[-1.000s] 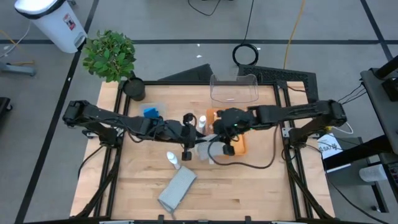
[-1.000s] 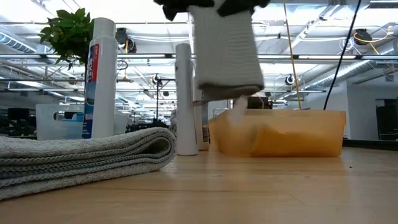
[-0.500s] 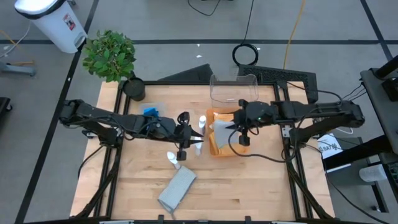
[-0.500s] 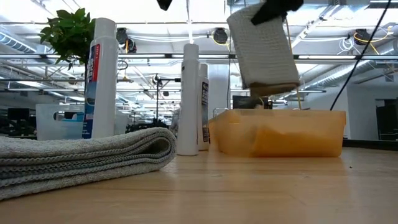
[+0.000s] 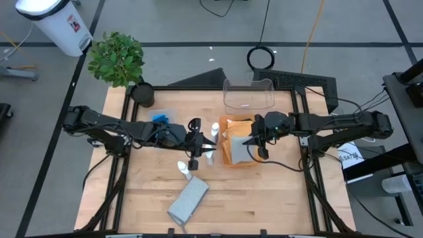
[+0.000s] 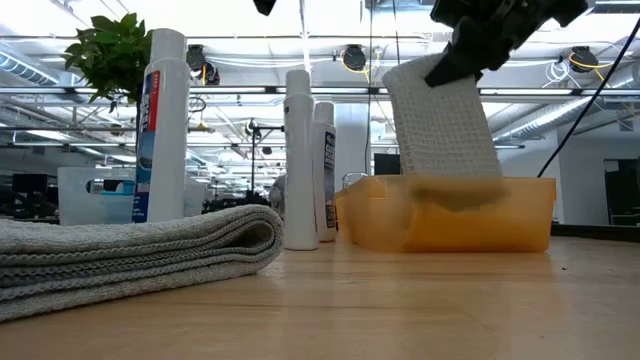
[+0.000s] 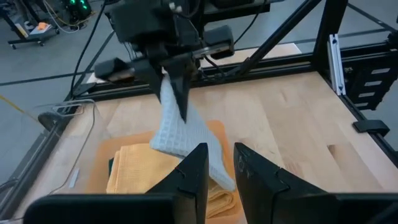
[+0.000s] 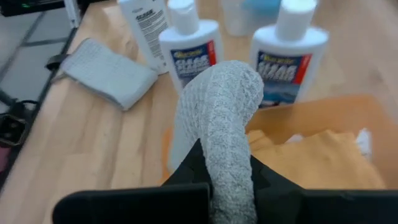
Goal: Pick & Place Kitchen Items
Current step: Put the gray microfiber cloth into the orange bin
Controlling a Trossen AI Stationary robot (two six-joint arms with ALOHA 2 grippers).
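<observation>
A pale grey waffle cloth [image 7: 183, 137] hangs over the orange tray [image 5: 225, 160], with my right gripper [image 5: 253, 140] shut on its top. In the low view the cloth [image 6: 445, 130] reaches down behind the tray's wall [image 6: 520, 215]. A folded orange cloth [image 7: 137, 168] lies in the tray. My left gripper [image 7: 219, 155] hovers to the left of the tray, above the bottles. A narrow gap shows between its fingers, with nothing in it. Two white bottles [image 6: 298, 160] [image 6: 325, 170] stand left of the tray, and a third [image 6: 165, 130] stands nearer. A folded grey cloth [image 5: 188, 201] lies flat near the front edge. My right gripper pinches the cloth's upper end [image 8: 221, 146] between its two fingers [image 7: 180, 102]. The fingers slant down from the table's right side. The cloth hangs slack below them, in a flat, folded panel. Its lower end [image 7: 214, 171] rests on the orange cloth in the tray.
A clear bin [image 5: 248, 94] stands at the far edge behind the tray. Another clear bin holding a blue sponge [image 5: 160, 119] is at the left, beside my left arm. A potted plant [image 5: 117, 58] stands at the far left corner.
My right gripper has carried the pale cloth toward the table's right edge and downward, from beside the bottles to over the tray. The cloth's lower end, which hung clear, now lies inside the tray.
</observation>
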